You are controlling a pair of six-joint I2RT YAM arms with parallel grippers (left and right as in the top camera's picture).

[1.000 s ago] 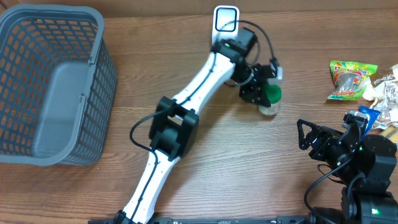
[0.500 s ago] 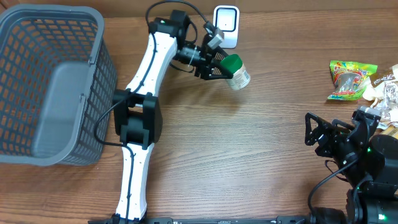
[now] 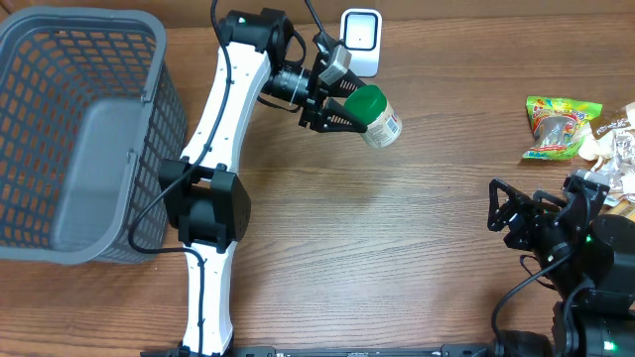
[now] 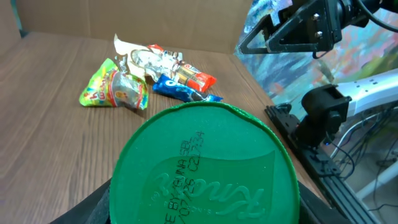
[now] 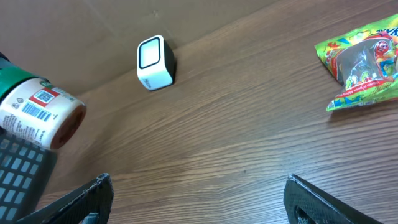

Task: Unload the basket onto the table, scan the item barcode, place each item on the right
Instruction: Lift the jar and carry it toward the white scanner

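Note:
The item is a small jar with a green lid (image 3: 375, 116). It hangs tilted above the table with my left gripper (image 3: 349, 111) shut on it, just in front and right of the white scanner (image 3: 360, 40). The lower middle of the left wrist view is filled by the lid (image 4: 202, 168), with black fingers at both lower corners. In the right wrist view the jar (image 5: 37, 109) shows a barcode (image 5: 28, 113) on its label, left of the scanner (image 5: 154, 62). My right gripper (image 3: 506, 213) stands open over bare wood at the lower right, with nothing between its fingers (image 5: 81, 199).
A grey mesh basket (image 3: 169, 109) stands at the left. A green snack packet (image 3: 561, 127) and several other wrapped snacks (image 3: 610, 149) lie at the right edge, close behind the right arm.
The left arm has swung the jar from the middle of the table back and left to beside the scanner. The right gripper has opened a little wider.

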